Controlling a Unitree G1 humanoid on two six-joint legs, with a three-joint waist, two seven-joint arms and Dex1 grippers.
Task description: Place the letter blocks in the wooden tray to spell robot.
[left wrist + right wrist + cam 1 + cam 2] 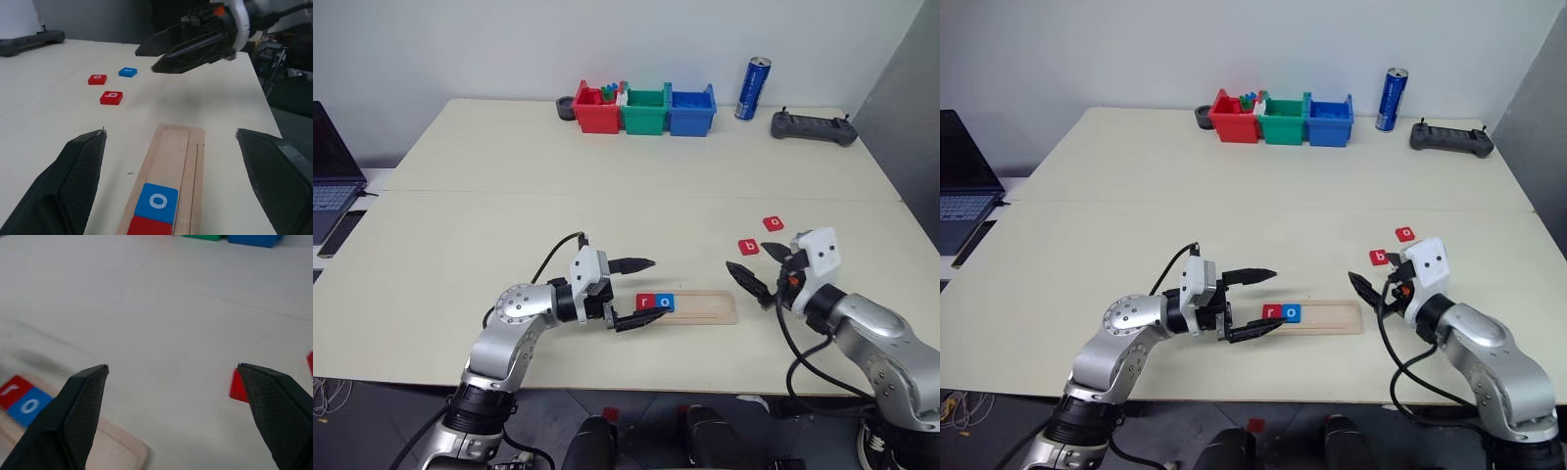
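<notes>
The wooden tray lies near the table's front edge, holding a red "r" block and a blue "o" block at its left end. A red "b" block and a red "o" block lie loose on the table behind the tray's right end, with a blue block beside them. My left gripper hovers open at the tray's left end, pointing along it with nothing in it. My right gripper is open and empty just right of the tray, close to the "b" block.
Red, green and blue bins stand at the table's back, with a blue can and a dark controller to their right. A laptop and phone sit at the far left.
</notes>
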